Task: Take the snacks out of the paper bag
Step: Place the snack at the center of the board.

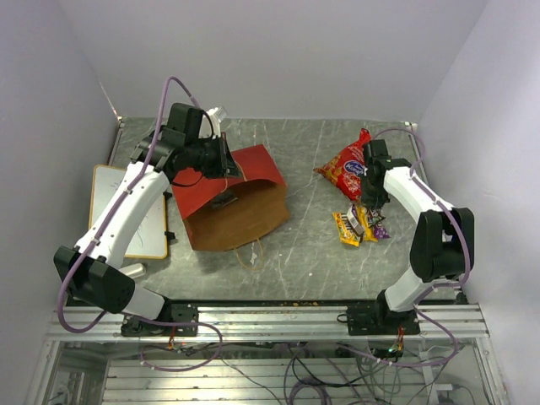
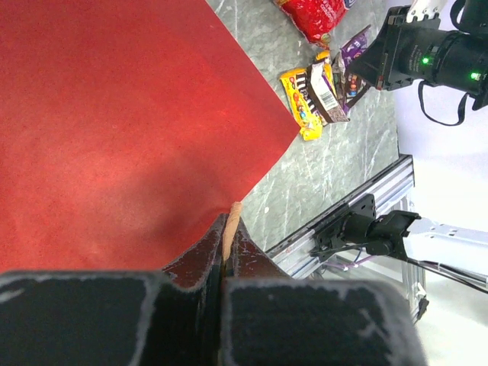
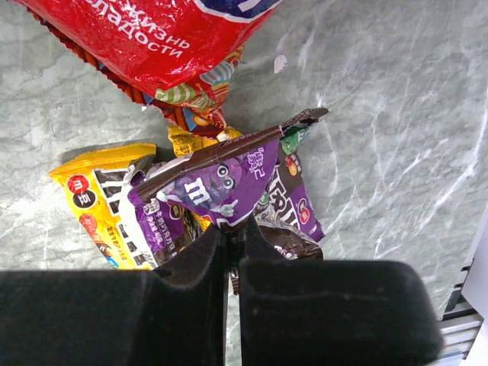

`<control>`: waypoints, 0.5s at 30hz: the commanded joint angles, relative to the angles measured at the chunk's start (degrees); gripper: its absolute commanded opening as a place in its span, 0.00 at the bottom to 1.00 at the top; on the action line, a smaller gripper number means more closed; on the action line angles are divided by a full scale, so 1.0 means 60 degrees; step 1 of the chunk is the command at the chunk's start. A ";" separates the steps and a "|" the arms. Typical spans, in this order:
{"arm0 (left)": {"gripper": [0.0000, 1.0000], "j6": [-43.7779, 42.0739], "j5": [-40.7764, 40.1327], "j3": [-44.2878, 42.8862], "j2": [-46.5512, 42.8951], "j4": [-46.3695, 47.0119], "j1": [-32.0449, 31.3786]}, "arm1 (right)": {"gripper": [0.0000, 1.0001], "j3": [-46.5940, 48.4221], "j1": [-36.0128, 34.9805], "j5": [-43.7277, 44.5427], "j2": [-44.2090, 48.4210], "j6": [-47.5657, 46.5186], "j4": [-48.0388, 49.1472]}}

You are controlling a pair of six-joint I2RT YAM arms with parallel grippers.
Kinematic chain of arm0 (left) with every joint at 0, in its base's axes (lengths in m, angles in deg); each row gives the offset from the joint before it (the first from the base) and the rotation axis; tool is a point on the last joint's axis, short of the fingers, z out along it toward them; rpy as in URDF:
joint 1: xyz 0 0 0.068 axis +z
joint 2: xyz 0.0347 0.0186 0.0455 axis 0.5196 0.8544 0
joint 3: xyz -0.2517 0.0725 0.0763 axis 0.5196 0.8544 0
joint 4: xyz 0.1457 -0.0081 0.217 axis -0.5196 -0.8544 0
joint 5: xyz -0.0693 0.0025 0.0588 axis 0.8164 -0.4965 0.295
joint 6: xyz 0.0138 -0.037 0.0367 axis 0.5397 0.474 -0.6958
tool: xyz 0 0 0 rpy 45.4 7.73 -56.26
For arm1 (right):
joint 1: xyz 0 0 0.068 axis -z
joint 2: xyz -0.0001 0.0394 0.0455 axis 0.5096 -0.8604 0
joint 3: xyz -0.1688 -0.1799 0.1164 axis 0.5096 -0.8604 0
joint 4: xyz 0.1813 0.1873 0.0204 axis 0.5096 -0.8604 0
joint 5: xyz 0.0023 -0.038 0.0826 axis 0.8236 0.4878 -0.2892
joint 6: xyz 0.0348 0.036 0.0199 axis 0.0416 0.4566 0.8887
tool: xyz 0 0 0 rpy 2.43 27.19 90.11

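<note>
Flat red paper bag (image 1: 253, 173), glossy crinkled snacks (image 1: 348, 171)

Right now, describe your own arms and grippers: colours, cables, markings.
Both the left arm and right arm have white shells on the links, with black joints and bases. A lilac cable loops loosely along each. The left gripper and right gripper have matte black, blocky fingers. Green lights glow on the right one's housing. No sleeves or readable markings.

White arms (image 1: 126, 207), black joints (image 1: 94, 280) (purple cables (image 1: 173, 79) alongside).
</note>
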 commanded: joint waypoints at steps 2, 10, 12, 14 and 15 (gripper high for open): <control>0.07 0.0092 0.0149 0.0057 -0.0321 0.0306 0.0085 | 0.00 -0.0058 0.0109 -0.0296 -0.0175 0.0390 -0.0231; 0.07 0.0213 0.0313 -0.0060 -0.0274 0.0296 0.0081 | 0.17 0.0021 0.0124 -0.0160 -0.0359 0.0685 -0.0528; 0.07 0.0217 0.0331 -0.0061 -0.0273 0.0269 0.0081 | 0.21 -0.0003 0.0135 -0.0314 -0.0169 0.0761 -0.0610; 0.07 0.0253 0.0426 0.0030 -0.0294 0.0322 0.0081 | 0.25 -0.0035 0.0130 -0.0411 0.0142 0.0835 -0.0638; 0.07 0.0246 0.0495 0.0074 -0.0295 0.0358 0.0081 | 0.28 -0.0045 0.0125 -0.0447 0.0309 0.0851 -0.0656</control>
